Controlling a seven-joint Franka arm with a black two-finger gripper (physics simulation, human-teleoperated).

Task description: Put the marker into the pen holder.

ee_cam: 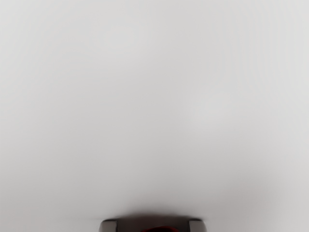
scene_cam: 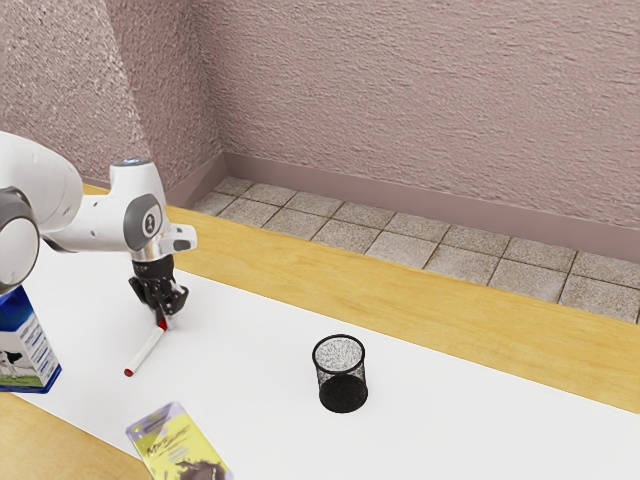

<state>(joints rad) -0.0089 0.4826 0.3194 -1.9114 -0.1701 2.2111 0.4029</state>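
The exterior view shows one marker (scene_cam: 147,350) lying on the white table top (scene_cam: 260,370), with one end right under the gripper (scene_cam: 166,321). One black pen holder (scene_cam: 341,387) stands well apart from it. There is also one milk box (scene_cam: 28,350) and one yellow card (scene_cam: 180,445). The wrist view shows up close two fingers (ee_cam: 197,226) spread apart, with a bit of red (ee_cam: 161,229) between them, not pinched.
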